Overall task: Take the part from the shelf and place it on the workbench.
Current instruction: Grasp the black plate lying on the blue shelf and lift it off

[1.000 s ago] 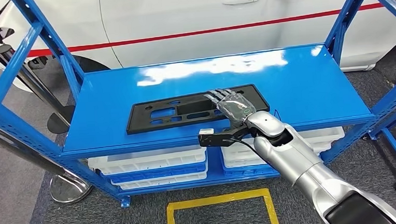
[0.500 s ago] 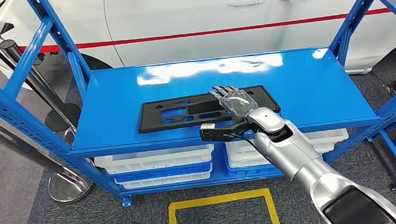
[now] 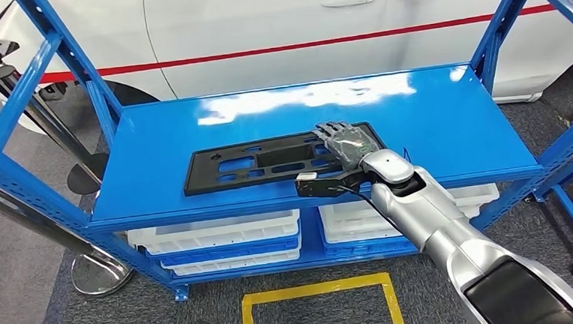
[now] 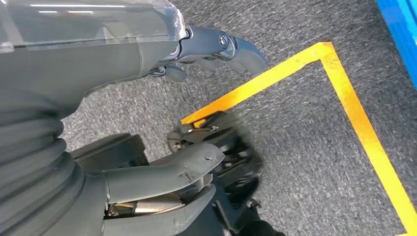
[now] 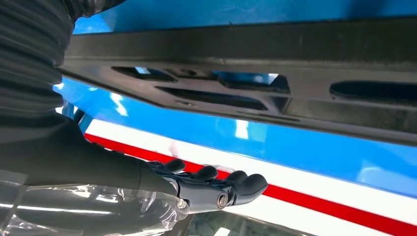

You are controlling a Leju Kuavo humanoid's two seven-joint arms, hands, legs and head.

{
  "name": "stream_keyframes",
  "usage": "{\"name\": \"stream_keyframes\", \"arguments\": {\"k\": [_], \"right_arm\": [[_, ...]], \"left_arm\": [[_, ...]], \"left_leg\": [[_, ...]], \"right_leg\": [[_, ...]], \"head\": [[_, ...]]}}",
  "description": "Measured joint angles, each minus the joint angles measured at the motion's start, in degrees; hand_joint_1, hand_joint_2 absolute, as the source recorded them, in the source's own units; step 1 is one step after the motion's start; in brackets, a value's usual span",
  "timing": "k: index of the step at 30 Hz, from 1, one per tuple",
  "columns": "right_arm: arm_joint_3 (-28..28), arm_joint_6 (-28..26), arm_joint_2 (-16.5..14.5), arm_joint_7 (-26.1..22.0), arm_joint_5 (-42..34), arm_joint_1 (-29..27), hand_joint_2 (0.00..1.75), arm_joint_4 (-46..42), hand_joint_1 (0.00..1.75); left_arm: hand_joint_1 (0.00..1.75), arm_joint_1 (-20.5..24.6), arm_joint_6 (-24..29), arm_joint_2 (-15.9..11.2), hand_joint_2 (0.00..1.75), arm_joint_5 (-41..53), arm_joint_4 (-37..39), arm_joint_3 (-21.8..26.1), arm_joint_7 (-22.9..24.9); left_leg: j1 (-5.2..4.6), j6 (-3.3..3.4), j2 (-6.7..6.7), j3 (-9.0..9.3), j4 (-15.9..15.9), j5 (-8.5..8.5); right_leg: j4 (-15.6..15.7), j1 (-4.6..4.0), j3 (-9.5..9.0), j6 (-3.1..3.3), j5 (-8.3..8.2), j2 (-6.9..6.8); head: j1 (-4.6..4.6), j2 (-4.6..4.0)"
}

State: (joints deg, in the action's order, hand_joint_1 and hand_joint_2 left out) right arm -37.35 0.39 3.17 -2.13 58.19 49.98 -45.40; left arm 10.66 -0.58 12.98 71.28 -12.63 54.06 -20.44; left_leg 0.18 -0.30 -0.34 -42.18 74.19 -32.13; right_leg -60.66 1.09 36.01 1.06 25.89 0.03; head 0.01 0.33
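Part (image 3: pixel 268 161) flat on blue shelf (image 3: pixel 447 130) | white car (image 3: pixel 260 21) behind

My right arm (image 3: pixel 453 234) is a run of rounded silver shells with dark seams and a black section at its near end, and a thin black cable loops beside the wrist by a small black bracket tipped with a white block. My right hand (image 3: pixel 347 145) is dark grey, its back under a clear glossy cover. My left hand (image 4: pixel 147 103) shows a grey ribbed cuff, a thick grey thumb with a small screw head, and darker fingers pinned with round rivets.
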Motion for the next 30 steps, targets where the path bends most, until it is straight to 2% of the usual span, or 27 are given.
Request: {"name": "stream_keyframes", "arguments": {"k": [1, 2, 4, 5, 6, 7, 10, 12, 14, 15, 16, 17, 19, 21, 22, 25, 27, 30], "right_arm": [[0.0, -0.1, -0.1, 0.1, 0.0, 0.0, 1.75, 0.3, 0.00], [0.0, -0.1, -0.2, 0.3, 0.1, 0.1, 1.75, 0.7, 0.00], [0.0, -0.3, -0.6, 0.7, 0.3, 0.5, 1.75, 1.9, 0.00], [0.1, -0.4, -0.8, 0.8, 0.5, 0.9, 1.75, 2.8, 0.00], [0.1, -0.5, -0.9, 0.9, 0.5, 1.2, 1.75, 3.7, 0.00], [0.2, -0.5, -1.0, 0.9, 0.6, 1.4, 1.75, 4.6, 0.00], [0.7, -0.7, -1.0, 0.9, 0.5, 1.6, 1.75, 7.2, 0.00], [1.1, -1.0, -0.9, 0.8, 0.6, 1.9, 1.75, 8.9, 0.00], [1.3, -1.3, -0.8, 0.7, 0.7, 1.9, 1.75, 10.3, 0.00], [1.4, -1.5, -0.8, 0.6, 0.8, 1.7, 1.75, 10.7, 0.00], [1.4, -1.4, -0.7, 0.5, 0.8, 1.5, 1.75, 10.9, 0.00], [1.4, -1.2, -0.6, 0.3, 0.9, 1.4, 1.75, 11.0, 0.00], [1.4, -0.5, -0.4, 0.0, 0.9, 1.0, 1.75, 10.8, 0.00], [1.4, 0.1, -0.2, -0.2, 0.9, 0.5, 1.75, 10.3, 0.00], [1.4, 0.2, -0.1, -0.2, 0.8, 0.1, 1.75, 10.0, 0.00], [1.7, -0.3, -0.1, 0.0, 0.6, -0.6, 1.75, 9.6, 0.00], [1.9, -0.5, -0.1, 0.1, 0.5, -0.9, 1.75, 9.5, 0.00], [2.3, -1.3, -0.1, 0.4, 0.4, -1.7, 1.75, 9.5, 0.00]], "left_arm": [[0.00, -0.1, -0.1, 0.0, 1.75, 0.0, 0.0, 0.0, 0.0], [0.00, -0.1, -0.1, 0.0, 1.75, 0.0, 0.0, -0.1, 0.0], [0.00, 0.0, -0.2, 0.0, 1.75, 0.0, 0.0, -0.2, 0.0], [0.00, 0.1, -0.2, 0.0, 1.75, 0.0, 0.0, -0.2, 0.0], [0.00, 0.2, -0.2, 0.0, 1.75, 0.0, 0.0, -0.3, 0.0], [0.00, 0.3, -0.2, 0.0, 1.75, -0.1, 0.0, -0.4, 0.0], [0.00, 0.2, -0.2, 0.0, 1.75, -0.2, 0.0, -0.6, 0.0], [0.00, 0.2, -0.1, 0.0, 1.75, -0.3, 0.0, -0.6, 0.0], [0.00, 0.2, 0.0, 0.0, 1.75, -0.8, 0.0, -0.6, 0.0], [0.00, 0.1, 0.2, 0.0, 1.75, -1.1, 0.0, -0.6, -0.1], [0.00, 0.0, 0.3, 0.0, 1.75, -1.4, 0.0, -0.6, -0.2], [0.00, -0.2, 0.4, 0.0, 1.75, -1.8, 0.0, -0.6, -0.3], [0.00, -0.5, 0.7, -0.1, 1.75, -2.3, 0.0, -0.5, -0.6], [0.00, -0.6, 0.8, -0.1, 1.75, -2.5, 0.0, -0.5, -0.7], [0.00, -0.7, 0.8, -0.1, 1.75, -2.5, 0.0, -0.5, -0.8], [0.00, -0.7, 0.8, -0.2, 1.75, -2.5, 0.0, -0.5, -0.8], [0.00, -0.8, 0.8, -0.2, 1.75, -2.5, 0.0, -0.5, -0.8], [0.00, -0.9, 0.8, -0.2, 1.75, -2.5, 0.0, -0.5, -0.8]], "left_leg": [[0.06, -0.03, 0.00, -0.56, 0.9, 0.33], [0.08, 0.04, 0.00, -0.09, -0.4, 1.62], [0.05, 0.43, 0.00, 3.16, -7.5, 5.36], [-0.09, 0.68, -0.02, 4.85, -11.0, 6.58], [-0.24, 0.91, -0.04, 6.00, -13.4, 7.18], [-0.40, 1.13, -0.09, 6.51, -14.6, 7.18], [-0.37, 2.07, -0.14, 7.01, -15.8, 7.71], [-0.19, 2.76, -0.02, 7.51, -16.7, 8.25], [-0.34, 3.07, 0.10, 7.60, -16.9, 8.31], [-0.41, 3.15, 0.12, 7.60, -16.8, 8.27], [-0.46, 3.22, 0.13, 7.62, -16.8, 8.20], [-0.48, 3.23, 0.13, 7.66, -16.6, 8.11], [-0.44, 3.06, 0.11, 7.73, -16.1, 7.76], [-0.56, 2.52, -0.01, 7.71, -15.4, 7.24], [-0.60, 2.23, -0.07, 7.75, -15.2, 7.04], [-0.44, 1.40, -0.06, 7.99, -14.9, 6.56], [-0.25, 0.82, -0.02, 6.99, -12.0, 4.47], [0.21, 0.02, 0.01, 2.97, -2.2, -0.71]], "right_leg": [[0.0, -0.02, -0.02, 0.01, 0.02, -0.02], [0.0, -0.02, -0.06, 0.01, 0.04, -0.01], [0.0, 0.00, -0.20, -0.07, 0.09, 0.04], [0.0, -0.05, -0.21, -0.23, 0.11, 0.08], [0.1, -0.09, -0.20, -0.48, 0.08, 0.09], [0.3, -0.12, -0.19, -0.77, 0.02, 0.09], [0.5, -0.11, -0.27, -1.71, 0.06, 0.04], [-2.4, -0.20, 1.01, -2.00, 2.08, 0.03], [-8.9, -0.27, 4.07, -2.05, 5.38, 0.03], [-11.9, -0.29, 5.53, -2.09, 6.39, 0.03], [-13.4, -0.28, 6.28, -2.13, 6.47, 0.02], [-12.9, -0.25, 6.03, -2.14, 5.51, 0.01], [-6.5, -0.18, 2.80, -2.04, 2.09, -0.02], [-0.7, -0.31, -0.27, -1.67, 0.23, 0.03], [0.4, -0.44, -0.88, -1.42, 0.22, 0.08], [0.9, -0.60, -1.48, -0.55, 0.12, 0.13], [1.2, -0.38, -1.84, 0.01, -0.15, 0.02], [1.3, -0.34, -1.76, 0.29, -0.28, -0.06]], "head": [[0.00, 0.00], [0.00, 0.00], [0.00, 0.00], [0.00, 0.00], [0.01, 0.00], [0.01, 0.00], [0.02, 0.00], [0.05, 0.00], [0.07, 0.00], [0.05, 0.00], [0.06, 0.00], [0.06, 0.00], [0.07, 0.00], [0.04, 0.00], [0.04, 0.00], [0.04, 0.00], [0.02, 0.00], [0.00, 0.00]]}}
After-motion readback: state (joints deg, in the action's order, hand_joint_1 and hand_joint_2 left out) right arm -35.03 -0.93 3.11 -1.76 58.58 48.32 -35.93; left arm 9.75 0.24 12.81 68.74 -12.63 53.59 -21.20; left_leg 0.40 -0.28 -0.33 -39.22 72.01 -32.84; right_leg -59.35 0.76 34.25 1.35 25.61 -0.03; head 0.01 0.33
